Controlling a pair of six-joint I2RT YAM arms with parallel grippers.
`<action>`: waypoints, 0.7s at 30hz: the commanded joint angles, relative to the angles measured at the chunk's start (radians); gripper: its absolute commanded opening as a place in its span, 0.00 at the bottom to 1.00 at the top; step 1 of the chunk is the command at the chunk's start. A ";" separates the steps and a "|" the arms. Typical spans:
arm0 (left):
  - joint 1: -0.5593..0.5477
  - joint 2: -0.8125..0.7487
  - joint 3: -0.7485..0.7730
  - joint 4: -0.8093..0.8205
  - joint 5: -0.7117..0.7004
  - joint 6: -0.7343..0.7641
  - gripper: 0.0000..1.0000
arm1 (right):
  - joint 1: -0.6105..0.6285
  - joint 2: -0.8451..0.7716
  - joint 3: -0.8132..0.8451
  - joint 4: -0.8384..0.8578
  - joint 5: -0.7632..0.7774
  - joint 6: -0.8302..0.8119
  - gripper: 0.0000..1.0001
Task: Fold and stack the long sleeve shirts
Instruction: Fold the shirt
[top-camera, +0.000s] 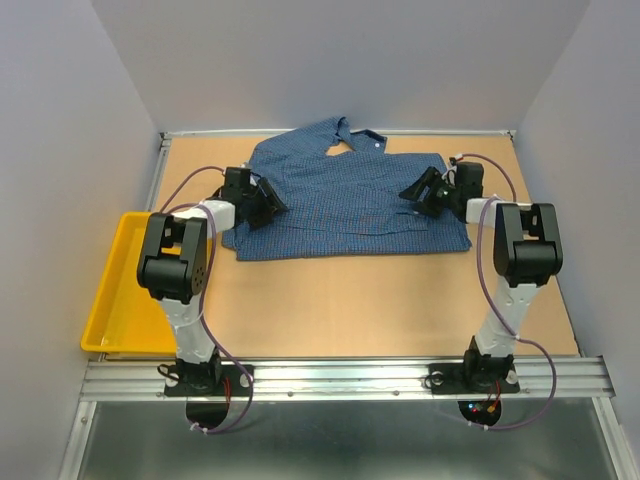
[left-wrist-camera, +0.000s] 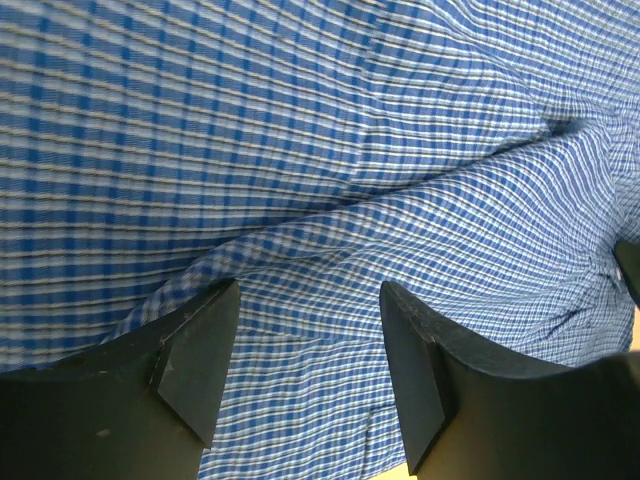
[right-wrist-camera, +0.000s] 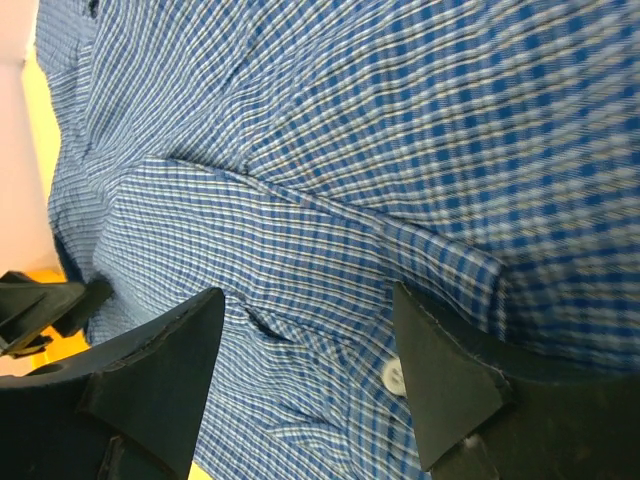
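Note:
One long sleeve shirt (top-camera: 345, 200), blue and finely checked, lies spread on the table with its collar (top-camera: 352, 136) at the far side and its sides folded in. My left gripper (top-camera: 268, 205) rests low on the shirt's left edge. In the left wrist view the left gripper (left-wrist-camera: 310, 330) is open, and a fold of the shirt (left-wrist-camera: 330, 120) lies between its fingers. My right gripper (top-camera: 413, 194) is over the shirt's right part. It (right-wrist-camera: 308, 325) is open too, above wrinkled cloth and a white button (right-wrist-camera: 393, 375).
A yellow tray (top-camera: 115, 290) sits on the table, along its left edge, beside the left arm. Bare brown tabletop (top-camera: 350, 300) stretches between the shirt and the arm bases. Grey walls close in the back and both sides.

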 joint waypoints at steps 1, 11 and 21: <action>0.030 -0.069 -0.049 -0.025 -0.012 0.011 0.70 | -0.031 -0.087 -0.045 0.033 0.088 -0.040 0.74; -0.027 -0.277 -0.042 -0.017 -0.004 -0.027 0.80 | 0.205 -0.120 0.165 0.072 -0.006 0.109 0.75; -0.027 -0.091 -0.019 0.090 0.016 -0.073 0.65 | 0.478 0.213 0.465 0.249 -0.030 0.316 0.75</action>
